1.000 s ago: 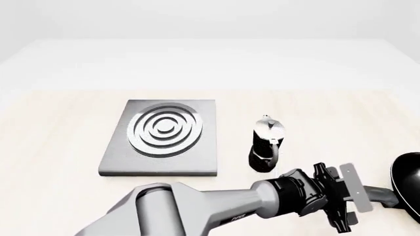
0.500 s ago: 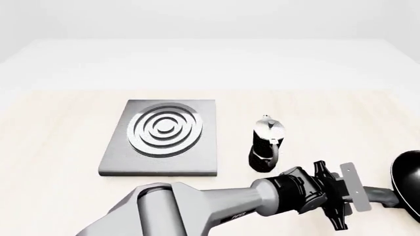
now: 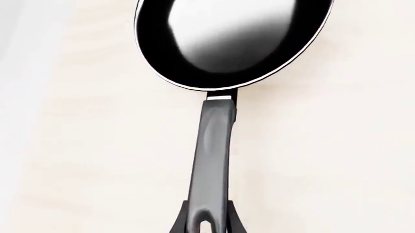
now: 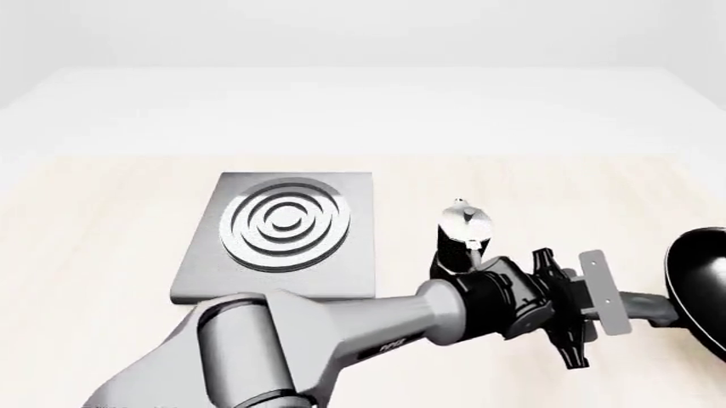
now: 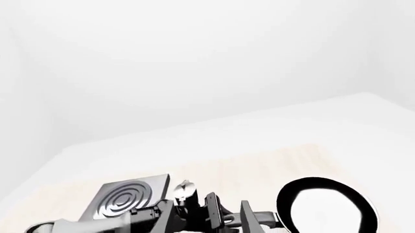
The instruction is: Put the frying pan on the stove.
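Front view shows the pale wooden table (image 4: 91,255) as the broadest thing, and on it, left of centre, the stove (image 4: 278,236), a flat grey slab with raised silver rings, lying bare with nothing on it. The left arm (image 4: 340,336) is the next largest mass, reaching across from the near left all the way to the right side, which suggests the pan lay on the far side of the workspace from the stove and this arm was chosen to carry it back. The frying pan (image 4: 698,285) sits at the right edge, partly cut off, its dark grey handle pointing toward the arm; it is well apart from the stove and appears lifted off the table, though that is hard to confirm. Between stove and pan stands the moka pot (image 4: 463,234), partly behind the arm, an obstacle any carry leftward would have to clear. Smallest is the left gripper (image 3: 207,224), whose dark fingers sit narrow on either side of the handle's loop end in the left wrist view, clamped on it. The right gripper is visible in the right wrist view, open with nothing between its fingers.
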`<action>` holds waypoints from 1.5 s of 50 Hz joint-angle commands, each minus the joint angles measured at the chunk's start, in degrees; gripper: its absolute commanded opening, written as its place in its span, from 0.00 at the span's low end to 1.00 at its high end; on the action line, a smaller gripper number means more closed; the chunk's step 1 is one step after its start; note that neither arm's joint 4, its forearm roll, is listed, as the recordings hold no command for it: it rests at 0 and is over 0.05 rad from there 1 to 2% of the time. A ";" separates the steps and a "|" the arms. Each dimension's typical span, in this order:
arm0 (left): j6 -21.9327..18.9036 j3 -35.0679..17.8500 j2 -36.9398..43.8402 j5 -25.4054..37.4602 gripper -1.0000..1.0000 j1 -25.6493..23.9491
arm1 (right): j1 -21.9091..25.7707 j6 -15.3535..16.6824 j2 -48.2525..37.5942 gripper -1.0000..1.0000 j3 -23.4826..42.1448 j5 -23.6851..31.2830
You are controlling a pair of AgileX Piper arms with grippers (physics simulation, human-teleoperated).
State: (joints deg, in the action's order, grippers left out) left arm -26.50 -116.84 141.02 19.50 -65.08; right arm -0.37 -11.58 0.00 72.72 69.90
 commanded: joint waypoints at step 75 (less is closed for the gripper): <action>2.72 15.53 -30.12 0.01 0.00 10.95 | 0.28 3.14 0.00 1.00 0.55 0.00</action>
State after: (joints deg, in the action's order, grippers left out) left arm -25.08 -104.66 116.23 21.55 -56.06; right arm -0.27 -8.87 0.00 73.49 69.90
